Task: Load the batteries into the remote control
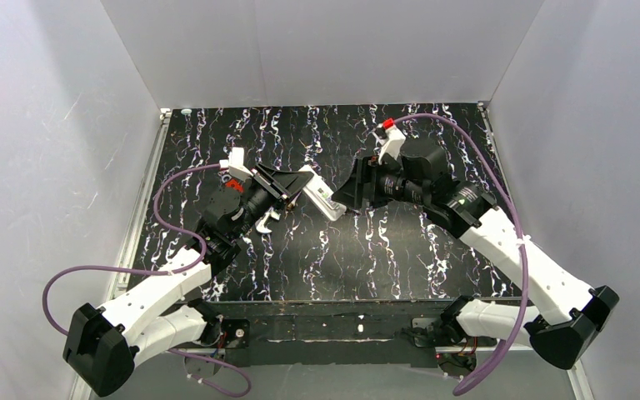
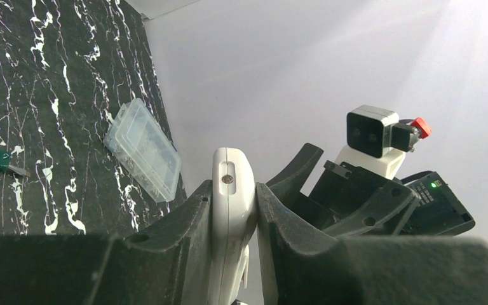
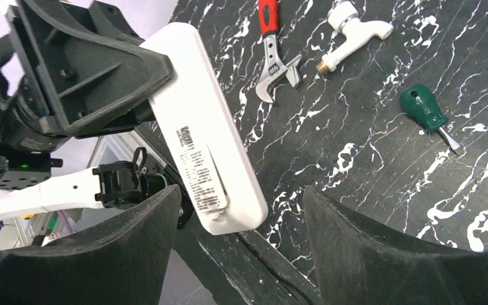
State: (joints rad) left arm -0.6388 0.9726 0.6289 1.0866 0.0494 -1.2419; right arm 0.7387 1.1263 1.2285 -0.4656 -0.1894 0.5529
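Nearest in the left wrist view, one remote control (image 2: 232,222) is clamped edge-on by the left hand (image 2: 233,188), with one clear plastic box (image 2: 143,149) lying on the worktop (image 2: 51,95) beyond. Only the right wrist view shows the remote's labelled face, its free end inside the wide-spread right hand (image 3: 238,203); farther off are seen one green screwdriver (image 3: 429,114), one red-handled wrench (image 3: 273,54) and one white tap (image 3: 352,28). From above, the remote is held off the worktop, its long axis running hand to hand.
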